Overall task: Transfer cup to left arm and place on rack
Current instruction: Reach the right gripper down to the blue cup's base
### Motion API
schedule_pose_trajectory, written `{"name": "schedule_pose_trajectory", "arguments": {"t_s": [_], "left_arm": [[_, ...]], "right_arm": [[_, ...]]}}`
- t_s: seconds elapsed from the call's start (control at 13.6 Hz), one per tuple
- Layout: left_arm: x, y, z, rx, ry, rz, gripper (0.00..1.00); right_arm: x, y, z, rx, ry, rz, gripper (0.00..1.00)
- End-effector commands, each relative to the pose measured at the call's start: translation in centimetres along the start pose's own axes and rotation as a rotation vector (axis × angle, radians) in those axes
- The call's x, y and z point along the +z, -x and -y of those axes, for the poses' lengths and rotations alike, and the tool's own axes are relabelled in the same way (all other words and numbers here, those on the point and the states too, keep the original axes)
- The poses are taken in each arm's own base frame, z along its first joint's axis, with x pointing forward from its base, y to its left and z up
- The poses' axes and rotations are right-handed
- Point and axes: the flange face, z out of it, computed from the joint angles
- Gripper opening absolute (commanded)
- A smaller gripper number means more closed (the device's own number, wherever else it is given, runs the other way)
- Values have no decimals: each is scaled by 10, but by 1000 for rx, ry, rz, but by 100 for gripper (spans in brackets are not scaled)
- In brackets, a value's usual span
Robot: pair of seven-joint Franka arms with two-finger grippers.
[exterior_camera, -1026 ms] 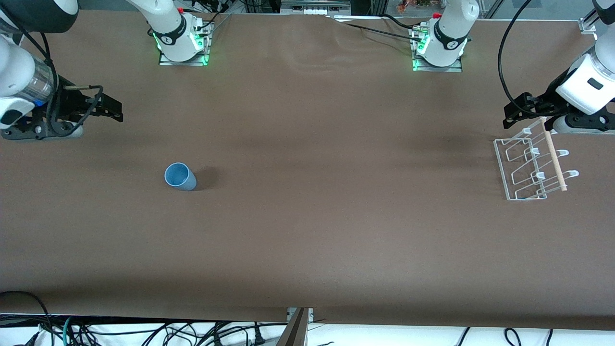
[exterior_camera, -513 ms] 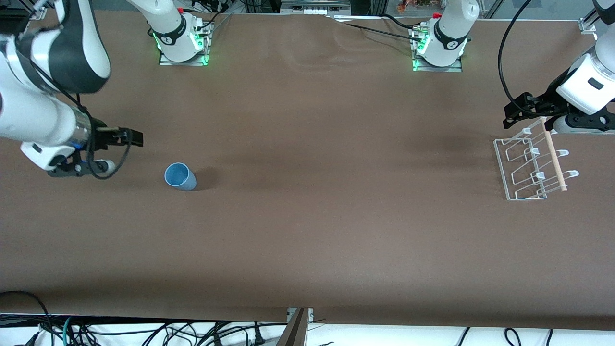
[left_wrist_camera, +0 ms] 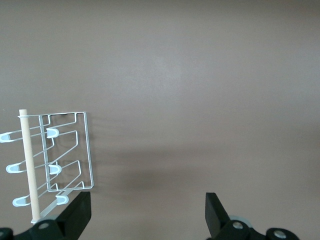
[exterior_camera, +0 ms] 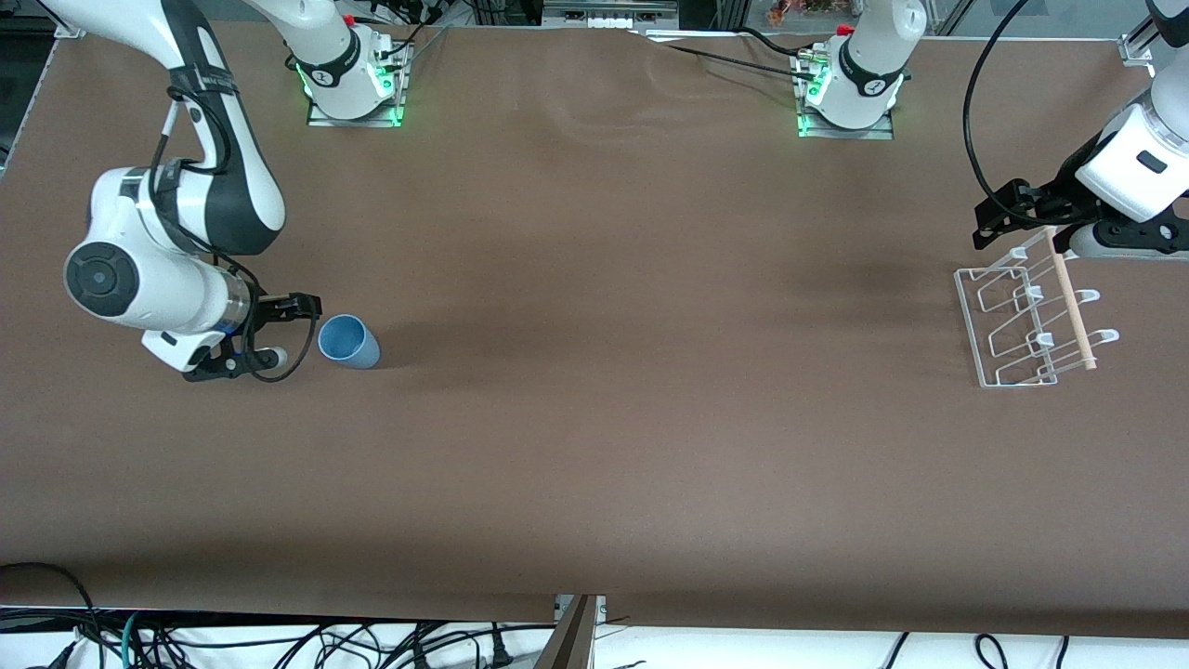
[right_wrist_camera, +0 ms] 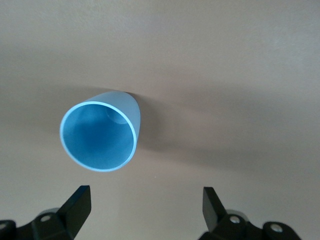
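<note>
Smooth tapered plastic cup (exterior_camera: 348, 341) stands on brown table with wire rack (exterior_camera: 1026, 321).

Right hand (exterior_camera: 302, 321) low, fingers spread; left hand (exterior_camera: 999, 221) waits, spread.

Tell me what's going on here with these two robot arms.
The right gripper is open, low beside the blue cup, which stands upright on the table toward the right arm's end, not yet grasped. The left gripper waits open above the white wire rack at the left arm's end. No handover has happened.
</note>
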Motion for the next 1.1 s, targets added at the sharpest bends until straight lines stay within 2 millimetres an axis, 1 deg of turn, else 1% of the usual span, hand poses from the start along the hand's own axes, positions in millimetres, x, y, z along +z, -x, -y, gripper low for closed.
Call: {"name": "schedule_pose_trajectory", "arguments": {"t_s": [0.0, 0.15, 0.29, 0.44, 0.59, 0.66, 0.73, 0.81, 0.88, 1.03], "left_arm": [[-6, -3, -1, -9, 12, 6, 100], [-6, -3, -1, -9, 12, 6, 100], [-6, -3, -1, -9, 12, 6, 100], [-6, -2, -1, -11, 13, 8, 100], [-5, -2, -3, -8, 13, 16, 100], [-5, -2, -3, -6, 13, 16, 100], [-5, -2, -2, -8, 13, 15, 100], [-5, -2, -2, -8, 13, 15, 100], [-5, -2, -2, -8, 13, 15, 100], [-5, -2, -2, -8, 13, 15, 100]], "right_arm": [[11, 2, -2, -28, -9, -16, 99], [31, -5, 0, -30, -6, -16, 98], [45, -13, 0, -33, 0, -34, 98], [54, -18, -1, -33, 2, -35, 98], [57, -21, -1, -33, 4, -49, 98], [61, -22, -1, -31, 3, -43, 89], [62, -22, 0, -20, 3, -41, 38], [62, -22, -1, -8, -4, -37, 9], [65, -23, 0, -7, -4, -34, 0], [66, -23, 2, -11, -4, -33, 0]]}}
